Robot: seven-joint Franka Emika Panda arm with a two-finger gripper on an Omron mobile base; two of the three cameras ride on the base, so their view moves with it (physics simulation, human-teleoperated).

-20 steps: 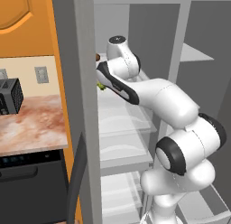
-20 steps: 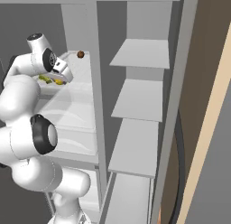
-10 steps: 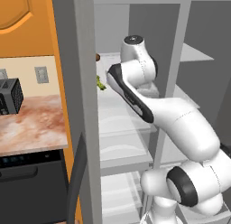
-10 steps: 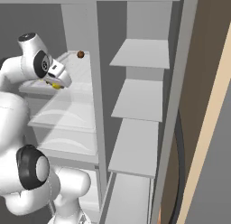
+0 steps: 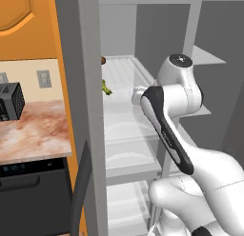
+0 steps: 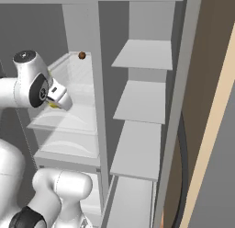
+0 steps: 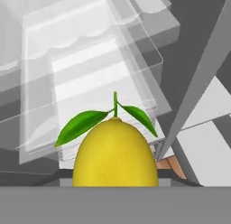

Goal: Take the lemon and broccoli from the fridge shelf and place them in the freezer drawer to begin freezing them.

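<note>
The yellow lemon (image 7: 115, 153), with its two green leaves, sits close in front of the hand camera and hides the fingertips. In the right base view my gripper (image 6: 57, 102) is shut on the lemon (image 6: 53, 104), held just in front of the upper fridge shelf (image 6: 75, 73). The green broccoli (image 5: 106, 89) lies on the fridge shelf (image 5: 128, 71) near its left edge, to the left of my wrist. I cannot make out the freezer drawer.
A small brown round item (image 5: 103, 60) (image 6: 82, 55) sits at the back of the top shelf. Clear stacked shelves and bins (image 7: 90, 78) lie below the hand. Grey shelves (image 6: 140, 103) fill the right compartment. The fridge's middle divider post (image 5: 93, 111) stands close to the arm.
The arm has drawn back from the shelf and swung to the right, carrying the lemon with it. The broccoli and the brown item have stayed where they were.
</note>
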